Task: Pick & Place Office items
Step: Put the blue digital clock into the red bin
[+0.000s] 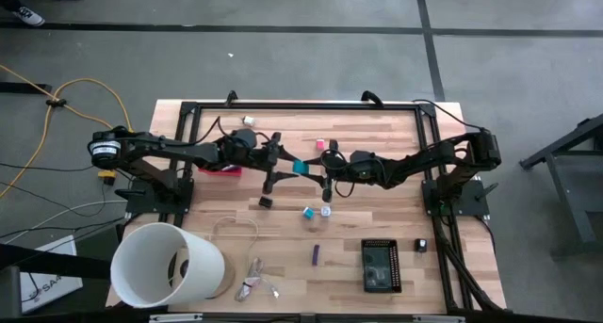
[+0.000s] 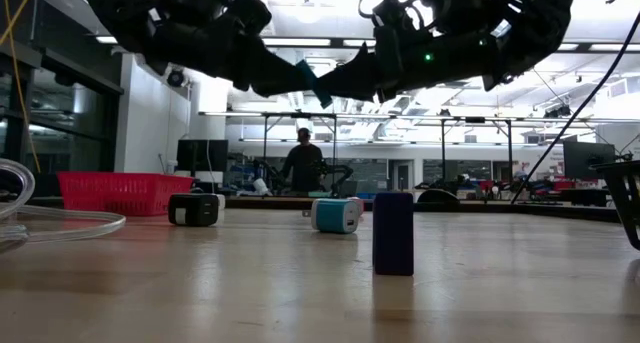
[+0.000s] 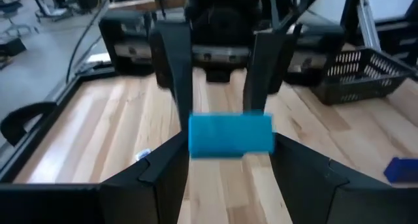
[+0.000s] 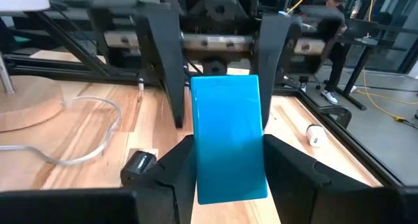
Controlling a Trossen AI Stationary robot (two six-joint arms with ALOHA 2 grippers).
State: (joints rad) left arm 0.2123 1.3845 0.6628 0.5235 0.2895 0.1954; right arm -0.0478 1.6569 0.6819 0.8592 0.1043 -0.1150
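Here, mid-frame, the right gripper clamps one blue block, the left gripper (image 1: 294, 165) still open around it; early release could drop it.

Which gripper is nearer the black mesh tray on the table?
Right, slightly. Both are at the blue rectangular block mid-table, up-table from the black mesh tray; the right gripper is on the block's tray side, the left gripper on the far side.
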